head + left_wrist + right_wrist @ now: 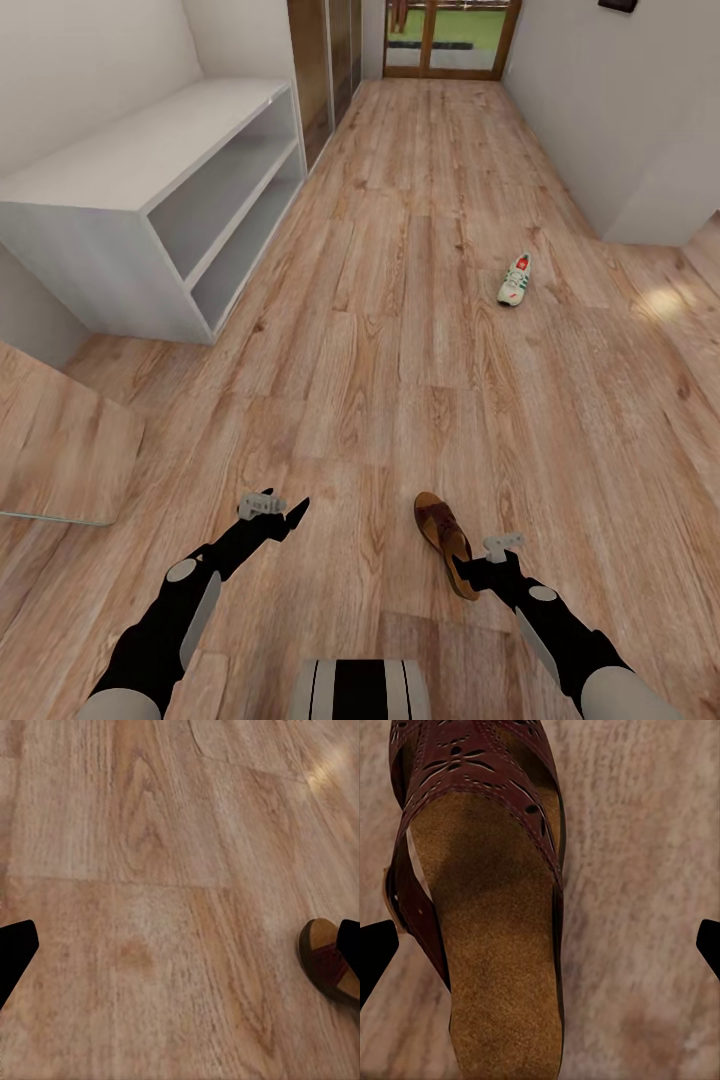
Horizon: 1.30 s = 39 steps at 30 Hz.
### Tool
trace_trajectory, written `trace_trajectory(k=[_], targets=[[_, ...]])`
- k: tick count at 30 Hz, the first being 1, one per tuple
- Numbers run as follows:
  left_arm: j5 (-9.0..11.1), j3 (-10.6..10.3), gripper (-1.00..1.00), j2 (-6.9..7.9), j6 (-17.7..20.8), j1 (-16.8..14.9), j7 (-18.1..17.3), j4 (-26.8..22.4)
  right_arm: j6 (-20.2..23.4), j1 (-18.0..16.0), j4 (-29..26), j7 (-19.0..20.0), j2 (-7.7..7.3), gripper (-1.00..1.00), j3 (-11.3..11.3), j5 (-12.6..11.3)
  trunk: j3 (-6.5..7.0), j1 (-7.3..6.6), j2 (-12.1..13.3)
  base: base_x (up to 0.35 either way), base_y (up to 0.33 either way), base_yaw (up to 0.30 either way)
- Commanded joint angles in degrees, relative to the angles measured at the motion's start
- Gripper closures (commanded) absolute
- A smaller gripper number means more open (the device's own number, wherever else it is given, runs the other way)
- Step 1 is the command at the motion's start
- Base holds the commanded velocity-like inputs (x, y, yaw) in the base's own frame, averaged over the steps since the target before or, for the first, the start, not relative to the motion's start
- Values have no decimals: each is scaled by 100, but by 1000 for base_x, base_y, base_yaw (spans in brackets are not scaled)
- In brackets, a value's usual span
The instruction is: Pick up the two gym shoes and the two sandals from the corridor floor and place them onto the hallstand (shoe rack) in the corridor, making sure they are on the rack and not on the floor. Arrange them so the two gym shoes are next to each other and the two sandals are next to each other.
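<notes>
Two arms low over the corridor floor (400,300), one sandal and one gym shoe in sight.

At the far left a pale grey-white shelf unit (150,150) with two open bays stands against the wall. The left gripper (285,512) hangs over bare planks, jaws apart and holding nothing. Just right of it, the brown sandal (445,540) lies flat on the floor near the robot, its perforated strap and tan footbed plain in the right wrist view (487,930); its toe shows in the left wrist view (326,964). The right gripper (480,572) sits at the sandal's heel end, jaws wide apart. Farther off to the right, a cream-white gym shoe (514,279) with green stripes rests on the floor, well apart from the sandal.
</notes>
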Motion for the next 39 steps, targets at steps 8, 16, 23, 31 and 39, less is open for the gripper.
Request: trace_trajectory(k=[8, 16, 23, 31, 39], targets=[[24, 18, -100, -14, 38, -3, -38, 0, -12, -2, 2, 1, -5, -100, 15, -10, -6, -1, -1, 0, 0, 0], [22, 23, -100, -17, 47, -3, -43, 1, -12, -2, -4, -1, -5, -100, 7, -15, -53, -1, -1, 0, 0, 0], [23, 28, -100, -25, 29, -3, -44, -4, -12, -2, -10, -3, -7, -100, 6, -16, -258, 17, -10, 0, 0, 0], [23, 29, -100, -26, 1, -3, -44, -6, -12, -2, -12, -6, -11, -100, 5, -16, -312, 22, -13, 0, 0, 0], [23, 26, -100, -27, -7, -3, -48, -13, -12, -2, -13, -6, -14, -100, 5, -16, -420, 30, -17, 0, 0, 0]])
